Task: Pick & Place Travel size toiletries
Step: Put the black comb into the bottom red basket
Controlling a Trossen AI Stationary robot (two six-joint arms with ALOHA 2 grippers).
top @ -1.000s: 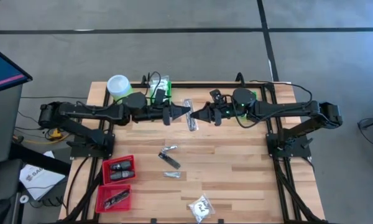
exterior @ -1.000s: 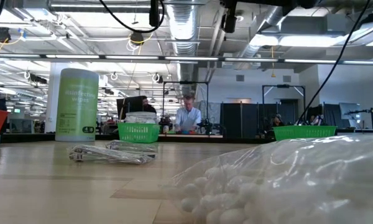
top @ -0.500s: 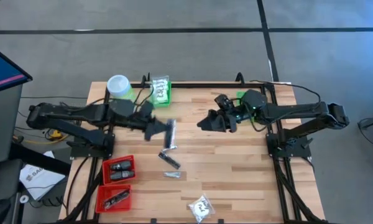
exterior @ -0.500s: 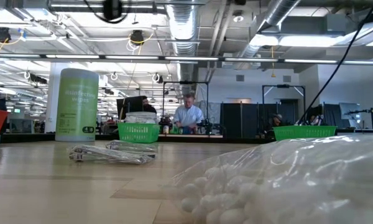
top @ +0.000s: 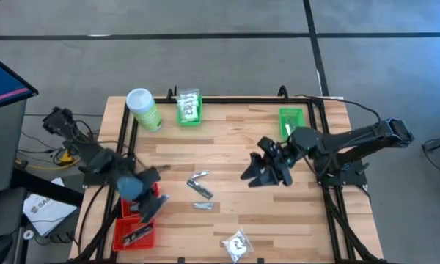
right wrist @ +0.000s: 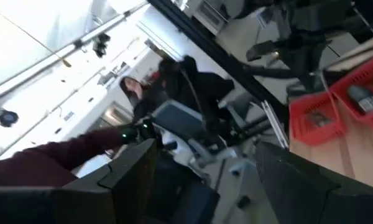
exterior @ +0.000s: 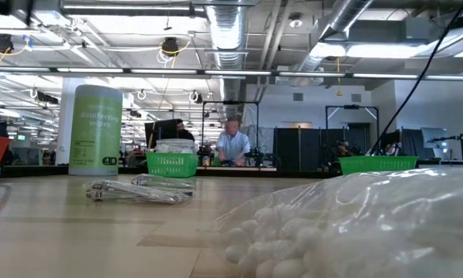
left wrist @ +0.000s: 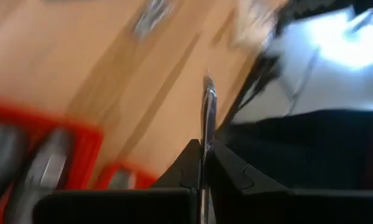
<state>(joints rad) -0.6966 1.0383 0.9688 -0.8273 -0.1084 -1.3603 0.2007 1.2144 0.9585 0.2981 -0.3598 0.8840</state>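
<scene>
At the near edge of the tabletop (top: pixel 279 213), a clear packet of small white pieces (top: pixel 237 244) is seen lying by itself, not yet collected. Just beyond it, toward the middle of the boards, three slim silvery sachets (top: pixel 199 184) are left loose, close to one another and well apart from any basket.

On the near-left corner, two red baskets (top: pixel 137 218) are found side by side, each already loaded with dark grey pieces, so part of the sorting is judged to be done. Over these baskets the left hand (top: pixel 148 207) is poised; in its wrist view a thin silvery sachet (left wrist: pixel 207 124) is pinched edge-on between the closed fingers (left wrist: pixel 185 169), and a drop into a red basket appears to be the step in hand.

Right of centre, the right hand (top: pixel 265 170) is held above bare wood with its fingers spread wide and nothing gripped.

Along the far edge, a green basket with white packets (top: pixel 188 107) is placed beside the light-green canister (top: pixel 142 108), and a second green basket (top: pixel 291 122) near the right arm holds a thin clear-and-white packet. About four items are judged still to be placed.
</scene>
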